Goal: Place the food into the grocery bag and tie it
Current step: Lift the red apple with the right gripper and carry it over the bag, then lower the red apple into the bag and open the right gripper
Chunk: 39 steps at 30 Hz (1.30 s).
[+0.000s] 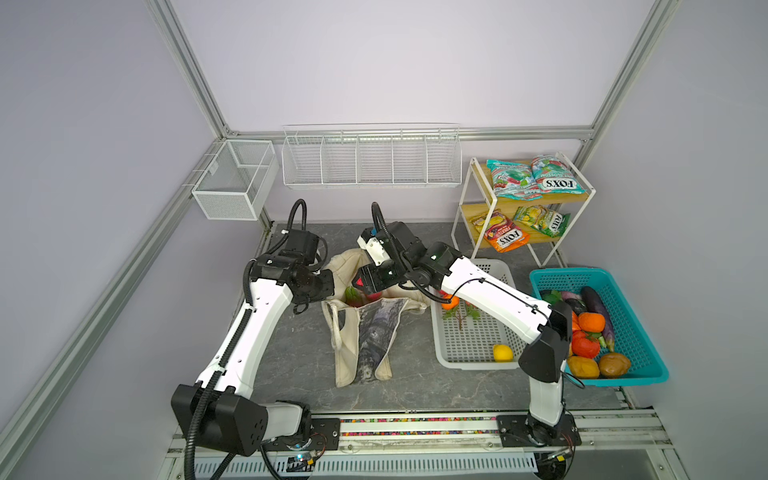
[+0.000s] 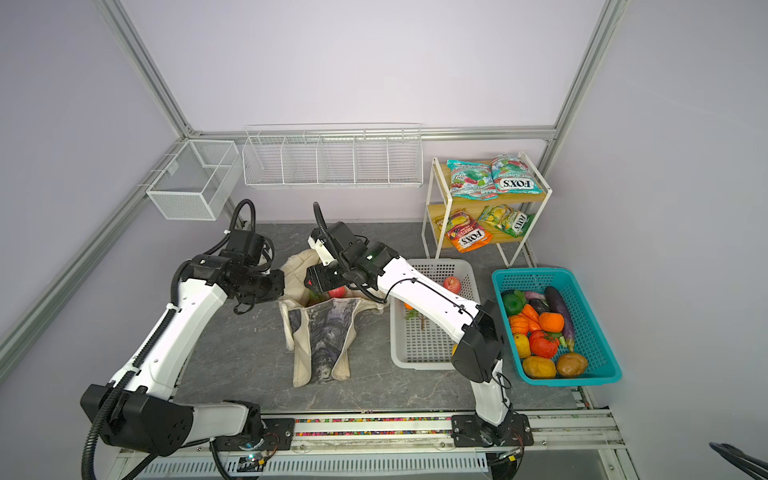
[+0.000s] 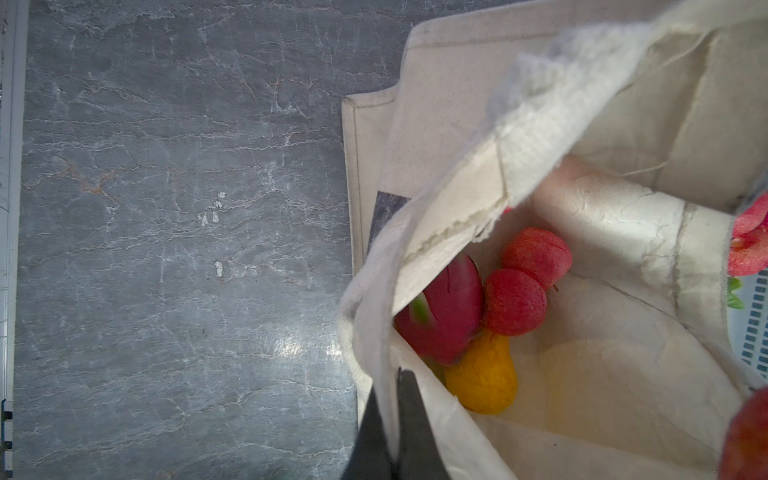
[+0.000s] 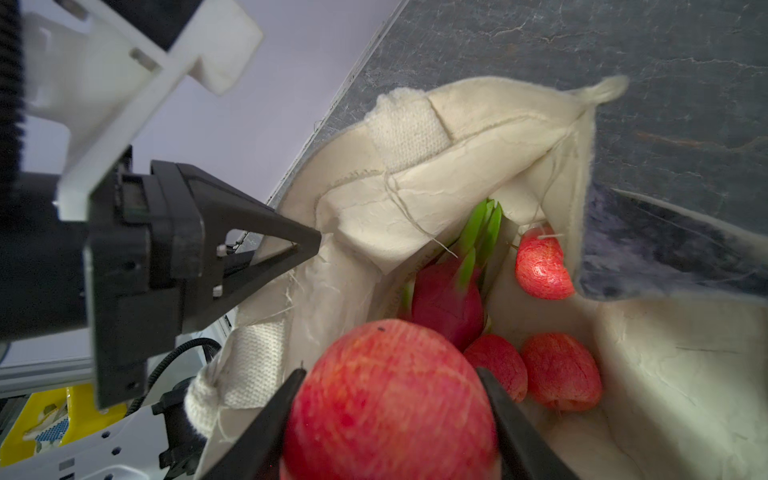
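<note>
The grocery bag (image 1: 361, 332) (image 2: 320, 332) lies on the grey table with its mouth held open. My left gripper (image 3: 390, 386) is shut on the bag's rim, and its black fingers (image 4: 307, 245) also show pinching the cloth in the right wrist view. My right gripper (image 4: 390, 374) is shut on a red apple (image 4: 390, 407) just above the bag's mouth. Inside the bag lie a pink dragon fruit (image 4: 446, 299), small red fruits (image 4: 561, 365) and a yellow fruit (image 3: 484, 374). In the top views the arms hide both grippers' fingertips.
A white perforated basket (image 1: 469, 345) right of the bag holds a yellow fruit (image 1: 503, 352) and a red apple (image 2: 452, 284). Further right stands a teal basket (image 1: 561, 272) of vegetables. FOX'S packets (image 1: 536, 176) lie on a shelf rack at the back right. Wire baskets (image 1: 370, 160) hang on the back wall.
</note>
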{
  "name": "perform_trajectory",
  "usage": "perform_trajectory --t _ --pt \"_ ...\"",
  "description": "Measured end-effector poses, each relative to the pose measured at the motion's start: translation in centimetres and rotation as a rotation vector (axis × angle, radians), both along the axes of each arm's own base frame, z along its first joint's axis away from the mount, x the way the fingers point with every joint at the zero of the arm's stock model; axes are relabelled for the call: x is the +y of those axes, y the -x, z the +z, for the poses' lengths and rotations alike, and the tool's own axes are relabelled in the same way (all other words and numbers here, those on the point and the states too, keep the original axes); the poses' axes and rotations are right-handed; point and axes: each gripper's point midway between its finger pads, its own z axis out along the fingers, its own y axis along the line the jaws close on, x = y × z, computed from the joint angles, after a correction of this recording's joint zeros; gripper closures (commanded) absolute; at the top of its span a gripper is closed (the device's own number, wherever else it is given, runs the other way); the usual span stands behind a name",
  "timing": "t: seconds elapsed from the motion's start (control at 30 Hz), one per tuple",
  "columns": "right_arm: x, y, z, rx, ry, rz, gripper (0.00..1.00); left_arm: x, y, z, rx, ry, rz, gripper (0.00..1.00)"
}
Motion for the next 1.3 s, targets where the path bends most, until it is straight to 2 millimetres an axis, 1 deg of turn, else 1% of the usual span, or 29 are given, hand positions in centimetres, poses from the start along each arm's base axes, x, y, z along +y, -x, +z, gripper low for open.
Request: perform_trajectory --t 0.13,0.53,0.93,1.03,1.17,1.3 --pt "0.2 0.0 -0.9 0.009 0.021 0.011 0.63 0.0 0.0 0.0 0.0 0.0 0.0 1.0" --pt "1.0 -0.6 -5.0 0.058 0.094 0.016 0.63 0.0 0.0 0.0 0.0 0.0 0.0 1.0" --pt "0.8 -0.4 -9.1 0.11 0.182 0.028 0.62 -0.1 0.1 0.0 0.001 0.012 0.008 1.0" --pt "0.7 -0.5 -9.9 0.114 0.202 0.033 0.62 -0.1 0.2 0.0 -0.001 0.014 0.01 1.0" --pt "0.7 -0.6 -10.6 0.111 0.218 0.034 0.61 -0.1 0.2 0.0 -0.001 0.015 0.01 1.0" --pt "0.4 -0.7 -11.4 0.108 0.24 0.029 0.59 -0.1 0.2 0.0 -0.001 0.015 0.009 1.0"
